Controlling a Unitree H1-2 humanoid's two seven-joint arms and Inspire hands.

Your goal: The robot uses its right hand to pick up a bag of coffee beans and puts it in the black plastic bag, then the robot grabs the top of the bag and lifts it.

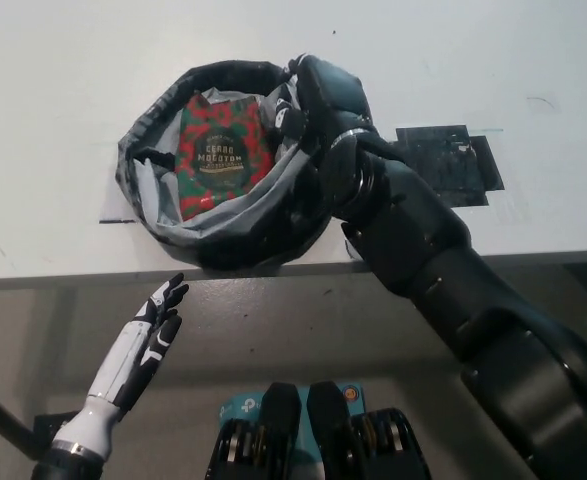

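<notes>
Resting near left: white left hand (151,330), fingers apart, empty; farther, black right hand (308,100) gripping black plastic bag (158,225) rim, coffee bag (221,152) inside

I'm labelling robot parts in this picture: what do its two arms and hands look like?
The left hand is slim and white with black fingertips and joints, on a white forearm ending in a dark cuff. The right hand and right arm are glossy black throughout, built of bulky rounded segments, with a ringed wrist.

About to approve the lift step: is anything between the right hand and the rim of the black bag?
Nothing visible does. The right hand is already at the black plastic bag's right rim, with the coffee bean bag lying inside. The left hand rests below the table edge, clear of the bag.
</notes>
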